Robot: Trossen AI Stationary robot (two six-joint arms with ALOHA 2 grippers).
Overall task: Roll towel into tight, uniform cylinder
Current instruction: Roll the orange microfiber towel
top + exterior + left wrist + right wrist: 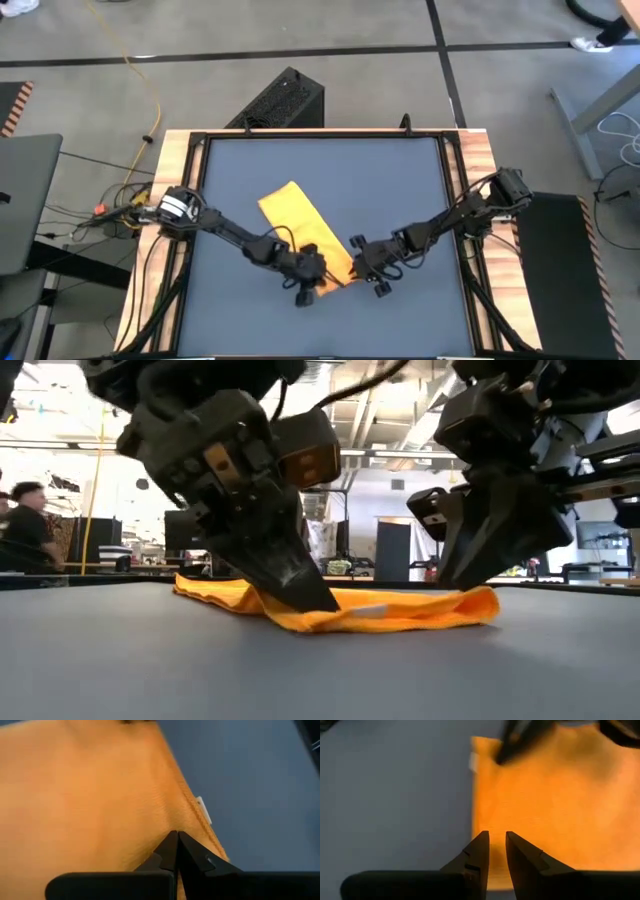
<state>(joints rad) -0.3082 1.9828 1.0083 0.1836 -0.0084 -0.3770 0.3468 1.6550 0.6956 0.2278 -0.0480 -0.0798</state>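
The yellow towel (pixel 295 220) lies on the dark table mat as a folded strip, slanting from the far left to the near right. A white tag (pixel 370 610) shows on its near edge. My left gripper (pixel 312 285) is shut, and its tips (pixel 176 834) are down on the towel near that edge, left of the tag. My right gripper (pixel 358 272) is at the towel's near right corner. Its fingers (pixel 482 845) stand a narrow gap apart with yellow cloth showing between them. My left gripper presses its shut fingertips (pixel 312 600) down on the towel's top (pixel 150 827), close to the tagged edge. The fingers slant down from the table's left. The cloth lies flat on the mat under them. My right gripper has its two fingers part open just over the towel's near right corner (pixel 497 855), slanting down from the table's right. The cloth bulges up a little in front of the tips (pixel 480 603). The rest of the strip lies on the mat.
The mat (pixel 400 180) has bare room on the far and right sides. A wooden frame (pixel 175 160) rims the table. A black box (pixel 285 100) stands beyond the far edge. A person (pixel 25 525) is in the room behind.
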